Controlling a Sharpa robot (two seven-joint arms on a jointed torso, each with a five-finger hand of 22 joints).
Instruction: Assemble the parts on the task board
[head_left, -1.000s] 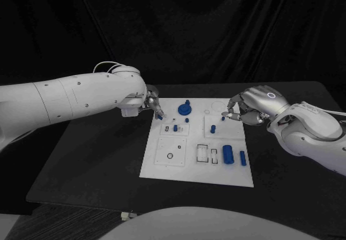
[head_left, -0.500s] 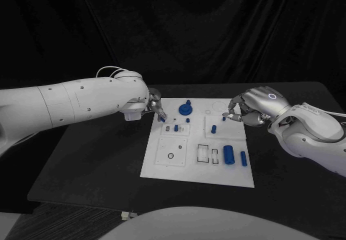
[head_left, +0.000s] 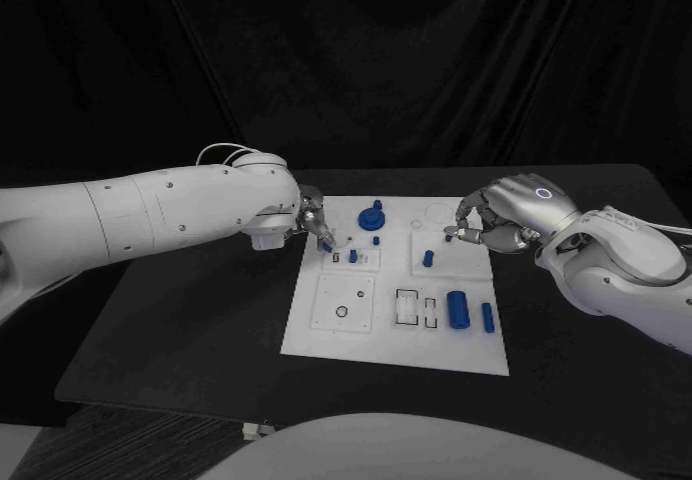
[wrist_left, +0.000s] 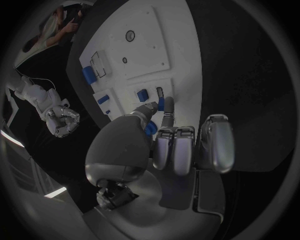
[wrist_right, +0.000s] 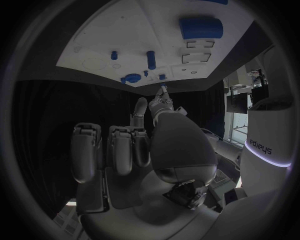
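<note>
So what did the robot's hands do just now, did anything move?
The left hand slid a little further over the task board, toward the small blue parts near its far left corner, still pinching a small blue part in its fingertips. The right hand stayed where it was at the board's far right edge. The blue parts on the board, such as the big cylinder, did not move.

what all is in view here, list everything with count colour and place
table: one, black, under everything
task board: one, white, mid table
parts: several, blue, on the board; largest a cylinder near its right edge, a round knobbed one at the far end
left robot hand: one, silver, at the board's far left corner, pinching a small blue part
right robot hand: one, silver, over the board's far right corner, fingers curled; whether it holds anything is unclear
</note>
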